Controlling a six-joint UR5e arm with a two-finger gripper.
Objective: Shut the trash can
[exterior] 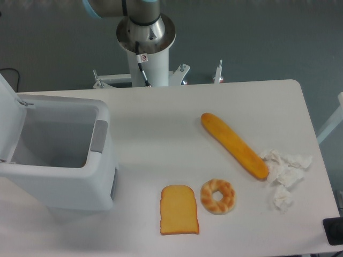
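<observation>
The trash can [80,184] is a large white bin on the left part of the table, and it stands open. Its lid [8,115] is raised on the far left edge of the picture, tilted up and away from the opening. A grey latch tab [98,136] sits on the bin's right rim. The inside of the bin looks bare as far as I can see. Only the arm's base column [145,40] shows at the top. The gripper itself is out of the frame.
A long baguette [234,144] lies diagonally right of centre. A doughnut [217,196] and a slice of toast [178,209] sit near the front edge. Crumpled white paper [284,174] lies at the right, and a dark object [334,231] sits at the bottom right corner.
</observation>
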